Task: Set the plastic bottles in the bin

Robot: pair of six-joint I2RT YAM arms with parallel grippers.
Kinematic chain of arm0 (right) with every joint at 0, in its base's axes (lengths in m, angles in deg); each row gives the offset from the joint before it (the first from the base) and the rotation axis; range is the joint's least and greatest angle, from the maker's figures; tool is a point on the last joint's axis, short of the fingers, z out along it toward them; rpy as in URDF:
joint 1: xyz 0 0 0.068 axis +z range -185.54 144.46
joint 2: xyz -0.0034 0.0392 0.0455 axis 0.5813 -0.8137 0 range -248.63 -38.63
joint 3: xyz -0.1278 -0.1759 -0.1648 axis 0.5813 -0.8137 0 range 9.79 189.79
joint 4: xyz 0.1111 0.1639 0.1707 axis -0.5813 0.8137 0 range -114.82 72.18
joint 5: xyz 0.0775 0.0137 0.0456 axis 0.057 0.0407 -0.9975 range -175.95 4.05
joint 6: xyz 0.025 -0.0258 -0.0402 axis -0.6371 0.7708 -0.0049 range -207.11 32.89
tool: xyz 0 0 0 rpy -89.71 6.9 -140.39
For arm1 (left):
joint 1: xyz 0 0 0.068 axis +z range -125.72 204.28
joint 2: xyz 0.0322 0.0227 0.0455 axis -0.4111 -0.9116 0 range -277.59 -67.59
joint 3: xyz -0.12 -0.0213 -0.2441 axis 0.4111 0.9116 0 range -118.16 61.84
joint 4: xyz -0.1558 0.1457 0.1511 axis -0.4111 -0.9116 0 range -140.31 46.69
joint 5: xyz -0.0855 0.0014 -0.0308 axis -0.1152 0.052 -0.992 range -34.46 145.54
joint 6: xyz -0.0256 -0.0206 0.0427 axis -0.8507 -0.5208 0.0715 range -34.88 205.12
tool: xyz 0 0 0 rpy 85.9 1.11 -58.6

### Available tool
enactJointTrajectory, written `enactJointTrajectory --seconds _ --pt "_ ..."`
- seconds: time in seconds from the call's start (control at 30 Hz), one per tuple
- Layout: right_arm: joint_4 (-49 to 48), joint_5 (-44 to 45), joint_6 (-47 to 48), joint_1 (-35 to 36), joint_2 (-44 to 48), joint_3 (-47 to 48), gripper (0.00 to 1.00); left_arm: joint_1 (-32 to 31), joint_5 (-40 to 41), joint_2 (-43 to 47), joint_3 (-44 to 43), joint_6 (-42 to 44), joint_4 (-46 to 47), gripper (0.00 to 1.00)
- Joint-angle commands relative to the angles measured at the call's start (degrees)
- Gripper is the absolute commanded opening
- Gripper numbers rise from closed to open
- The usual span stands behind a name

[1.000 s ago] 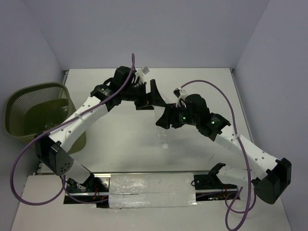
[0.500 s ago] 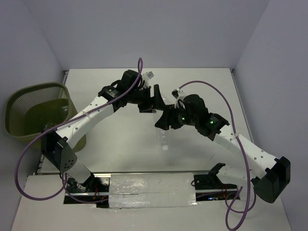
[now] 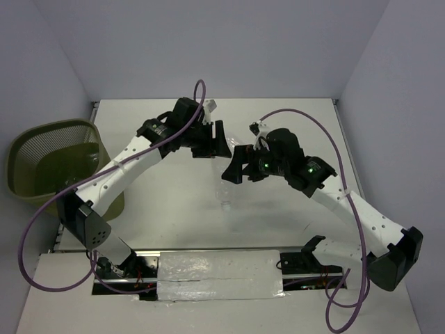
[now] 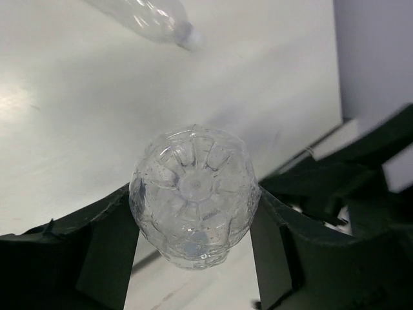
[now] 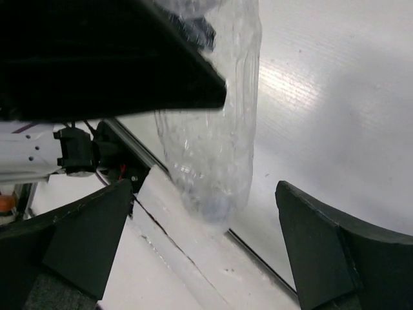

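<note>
While the left gripper (image 4: 191, 200) clamps a ribbed bottle (image 4: 193, 187), the right gripper (image 5: 205, 187) hangs spread apart beside it, near another bottle (image 3: 224, 191).

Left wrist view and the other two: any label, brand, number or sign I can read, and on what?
None readable in any view.
The held bottle, base toward the left wrist camera, is bare clear plastic.
The other bottle beyond it shows no label.
The bin shows no markings.
</note>
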Motion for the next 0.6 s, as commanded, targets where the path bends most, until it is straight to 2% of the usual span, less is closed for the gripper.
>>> enactJointTrajectory --seconds 0.0,0.07,0.1,0.13,0.2,0.27,0.3,0.33,0.4,0.43,0.5,0.53,0.57 --pt "9.82 -0.62 4.44 0.5 -0.32 13.02 1.0 0.56 12.13 0.35 -8.25 6.09 -7.35 0.15" --pt "16.75 2.45 7.33 0.41 0.72 17.63 1.0 1.17 16.72 -0.52 -13.7 8.29 -12.17 0.09" --pt "18.71 4.91 8.22 0.5 2.3 21.74 1.0 1.78 21.88 -0.88 -15.9 9.08 -13.68 0.09" --pt "21.52 10.15 9.36 0.41 3.18 23.52 1.0 2.05 24.97 -1.32 -21.05 10.39 -15.43 0.08" --pt "23.99 15.54 9.98 0.15 4.94 28.09 1.0 2.58 34.09 -3.16 -27.05 11.89 -20.36 0.07" --pt "25.76 23.27 9.46 -0.2 5.74 30.38 1.0 2.67 39.65 -5.01 -37.42 15.05 -24.3 0.04" --pt "25.68 25.74 8.94 -0.29 7.05 30.3 1.0 2.67 45.42 -5.27 -43.19 16.02 -24.67 0.01" --pt "24.98 27.85 7.98 -0.38 7.84 29.87 1.0 2.67 48.44 -5.28 -45.17 18.64 -24.5 0.0" --pt "24.1 32.87 6.65 -0.47 9.16 27.67 1.0 2.67 55.47 -3.0 -45.89 21.82 -20.4 0.0" --pt "23.31 34.01 5.26 -0.47 10.3 26.8 1.0 2.67 63.59 -0.12 -43.19 25.49 -17.85 0.0" --pt "23.21 35.95 3.31 -0.99 10.66 24.86 1.0 2.67 72.51 3.14 -36.42 33.22 -7.5 0.0" --pt "23.39 35.87 2.7 -1.43 10.31 23.9 1.0 2.67 81.51 6.29 -33.44 36.83 -2.32 0.0" --pt "23.39 35.87 2.26 -1.43 10.14 23.45 1.0 2.67 86.22 7.89 -30.45 42.26 4.17 0.0"
